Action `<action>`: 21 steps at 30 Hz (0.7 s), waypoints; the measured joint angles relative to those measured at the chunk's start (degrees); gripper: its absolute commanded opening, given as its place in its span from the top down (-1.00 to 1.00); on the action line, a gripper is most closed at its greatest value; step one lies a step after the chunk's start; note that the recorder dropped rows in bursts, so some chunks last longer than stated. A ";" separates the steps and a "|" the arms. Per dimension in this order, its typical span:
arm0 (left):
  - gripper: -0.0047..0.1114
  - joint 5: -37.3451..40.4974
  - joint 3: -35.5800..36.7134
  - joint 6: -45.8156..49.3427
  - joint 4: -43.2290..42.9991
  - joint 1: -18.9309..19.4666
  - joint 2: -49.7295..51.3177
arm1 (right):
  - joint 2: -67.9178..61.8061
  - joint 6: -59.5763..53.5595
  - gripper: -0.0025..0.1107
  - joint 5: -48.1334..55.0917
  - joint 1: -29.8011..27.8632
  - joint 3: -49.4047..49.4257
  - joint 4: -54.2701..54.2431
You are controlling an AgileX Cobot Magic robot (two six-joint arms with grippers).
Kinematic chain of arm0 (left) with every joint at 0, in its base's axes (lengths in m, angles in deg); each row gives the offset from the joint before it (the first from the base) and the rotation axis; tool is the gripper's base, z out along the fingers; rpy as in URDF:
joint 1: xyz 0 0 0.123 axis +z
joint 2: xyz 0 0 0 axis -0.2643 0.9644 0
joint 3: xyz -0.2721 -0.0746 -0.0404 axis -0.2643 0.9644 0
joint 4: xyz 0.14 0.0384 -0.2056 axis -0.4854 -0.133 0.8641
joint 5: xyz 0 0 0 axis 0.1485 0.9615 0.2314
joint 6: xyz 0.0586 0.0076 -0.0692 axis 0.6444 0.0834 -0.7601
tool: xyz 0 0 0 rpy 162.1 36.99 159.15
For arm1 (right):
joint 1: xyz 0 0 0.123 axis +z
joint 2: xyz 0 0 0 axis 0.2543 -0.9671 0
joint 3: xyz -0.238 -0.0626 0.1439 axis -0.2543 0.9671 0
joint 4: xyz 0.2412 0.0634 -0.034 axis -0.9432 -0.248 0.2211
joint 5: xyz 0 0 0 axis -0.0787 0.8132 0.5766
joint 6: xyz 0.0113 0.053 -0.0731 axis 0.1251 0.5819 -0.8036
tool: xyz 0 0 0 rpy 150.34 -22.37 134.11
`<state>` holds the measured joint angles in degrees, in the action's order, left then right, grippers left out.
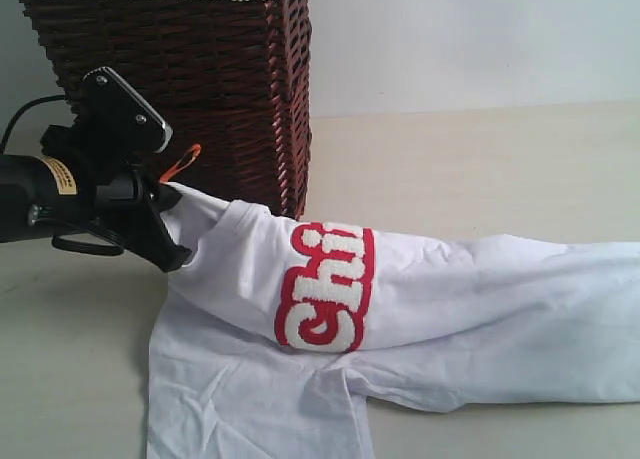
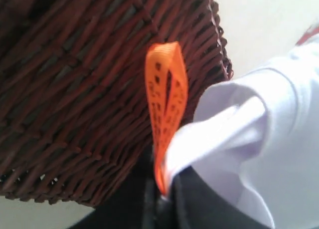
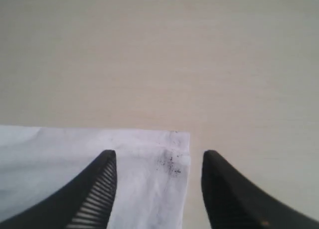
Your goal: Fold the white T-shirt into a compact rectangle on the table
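Observation:
The white T-shirt (image 1: 420, 309) lies across the table (image 1: 480, 159), partly folded, its red-outlined lettering (image 1: 328, 289) facing up. My left gripper (image 1: 170, 204) is shut on the shirt's neck edge beside the small orange tag (image 1: 183, 162) and holds that end raised in front of the basket. In the left wrist view the orange tag (image 2: 166, 109) and white cloth (image 2: 249, 139) come out of the closed jaws. My right gripper (image 3: 158, 159) is open above a flat corner of the shirt (image 3: 149, 169), which lies on the table between the black fingers (image 3: 99, 189), untouched.
A tall brown wicker basket (image 1: 200, 89) with white lace edging stands at the back left, just behind my left gripper. It fills most of the left wrist view (image 2: 75, 89). Bare tabletop (image 3: 159, 54) stretches beyond the shirt corner.

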<state>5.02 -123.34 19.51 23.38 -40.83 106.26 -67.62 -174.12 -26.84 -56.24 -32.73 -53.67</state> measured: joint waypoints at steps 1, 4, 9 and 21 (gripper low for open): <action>0.72 -0.52 0.00 0.27 0.00 0.00 0.00 | -0.25 0.00 -0.07 0.00 0.00 -0.12 -0.37; 0.45 -1.26 0.00 1.96 -0.14 0.00 0.00 | -0.47 0.00 -0.07 0.99 0.00 -0.84 -0.78; -0.08 -1.36 0.00 4.14 -0.26 0.00 -0.67 | -0.47 0.00 -0.07 8.12 0.00 -3.57 2.81; 0.73 3.71 0.00 2.55 -0.38 4.67 -13.31 | 7.55 3.58 -0.05 28.28 0.10 -6.92 40.70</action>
<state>8.73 -123.34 22.07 23.00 -36.16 92.95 -60.07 -170.54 1.45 -56.13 -39.66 -12.98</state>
